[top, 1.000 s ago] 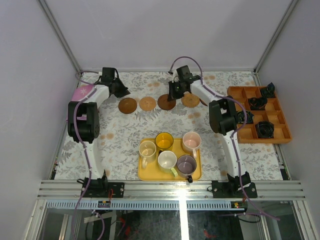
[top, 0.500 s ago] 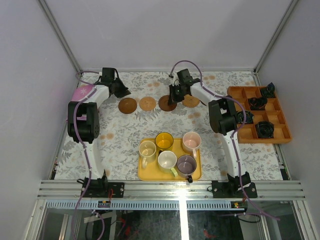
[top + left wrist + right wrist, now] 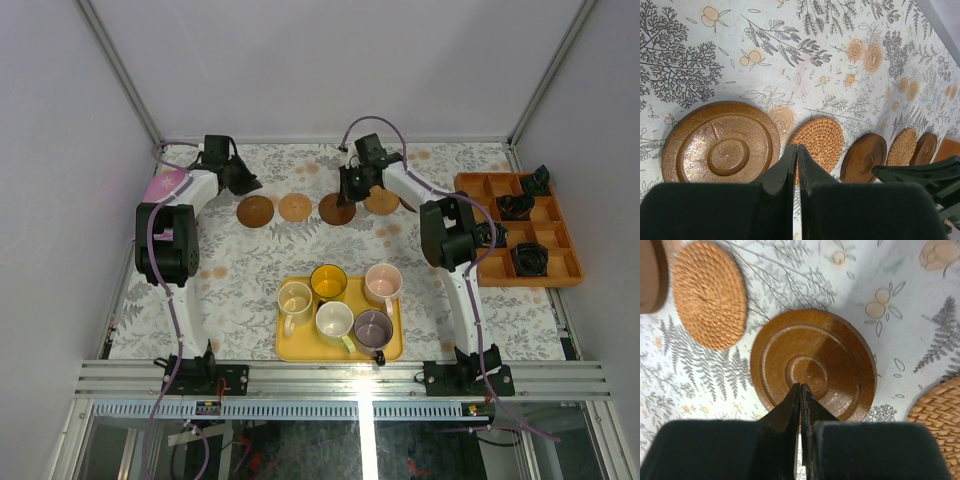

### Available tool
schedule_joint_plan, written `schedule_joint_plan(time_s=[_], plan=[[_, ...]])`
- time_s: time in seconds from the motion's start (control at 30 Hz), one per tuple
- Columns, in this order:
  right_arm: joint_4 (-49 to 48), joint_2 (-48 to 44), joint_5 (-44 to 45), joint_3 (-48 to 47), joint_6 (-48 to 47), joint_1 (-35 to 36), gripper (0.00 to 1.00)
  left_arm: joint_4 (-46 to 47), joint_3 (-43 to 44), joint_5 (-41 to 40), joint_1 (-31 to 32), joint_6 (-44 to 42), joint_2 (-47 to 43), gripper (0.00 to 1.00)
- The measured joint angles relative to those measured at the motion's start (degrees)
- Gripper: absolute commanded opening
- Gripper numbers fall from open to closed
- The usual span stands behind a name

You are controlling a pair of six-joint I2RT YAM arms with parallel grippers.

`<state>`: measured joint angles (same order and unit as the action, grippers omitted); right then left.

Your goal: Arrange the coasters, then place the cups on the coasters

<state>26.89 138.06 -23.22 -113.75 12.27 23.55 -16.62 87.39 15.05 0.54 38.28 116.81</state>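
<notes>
Several coasters lie in a row at the back of the table: a dark brown one (image 3: 255,211), a woven tan one (image 3: 295,207), a dark brown one (image 3: 337,209) and a woven tan one (image 3: 381,200). My right gripper (image 3: 345,196) is shut, its tips (image 3: 800,386) resting on the middle of the dark brown coaster (image 3: 840,365). My left gripper (image 3: 247,184) is shut and empty, hovering (image 3: 797,146) just behind the leftmost dark coaster (image 3: 720,142). The cups, cream (image 3: 295,298), yellow (image 3: 328,282), pink (image 3: 383,282), pale green-white (image 3: 335,320) and purple-grey (image 3: 373,327), stand on a yellow tray (image 3: 290,350).
An orange compartment tray (image 3: 545,270) with black objects sits at the right edge. A pink patch (image 3: 165,185) lies by the left arm. The left wrist view shows a fifth, dark coaster (image 3: 926,148) at the row's right end.
The right gripper has shifted slightly, and the dark brown coaster under its tips has slid a little toward the near side. The left arm has not moved.
</notes>
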Motion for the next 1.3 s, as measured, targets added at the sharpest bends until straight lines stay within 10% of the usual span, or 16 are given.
schedule_joint_plan(time_s=[1.3], plan=[[-0.2,-4.3,14.6,5.7,1.9,-9.4,0.0,3.0,-3.5,4.5,0.1,-2.0,-0.2,0.04]])
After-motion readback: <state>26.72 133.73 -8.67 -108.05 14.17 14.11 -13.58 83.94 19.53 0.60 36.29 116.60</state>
